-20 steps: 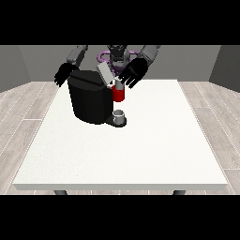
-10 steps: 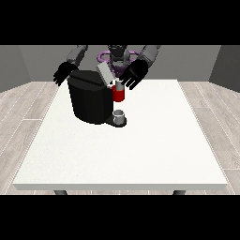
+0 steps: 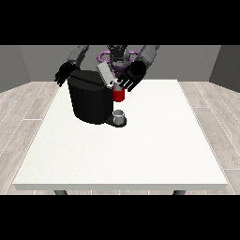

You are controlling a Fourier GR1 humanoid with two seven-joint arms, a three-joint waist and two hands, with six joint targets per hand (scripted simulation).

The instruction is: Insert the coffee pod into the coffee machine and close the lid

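Coffee machine (image 3: 92, 101) stands just below robot hand (image 3: 131, 77) at view's right.

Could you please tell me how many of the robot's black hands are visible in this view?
2. One black hand shows at the view's left, behind the black coffee machine. The other black hand shows at the view's right, just above the red thing at the machine. Neither is hidden.

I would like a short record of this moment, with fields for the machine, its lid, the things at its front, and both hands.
machine: black coffee machine on the large white table
lid: grey flap, raised and tilted
front: red thing at the machine; below it a small grey cup
hand at the view's right: holding the grey pod, beside the lid
hand at the view's left: behind the machine
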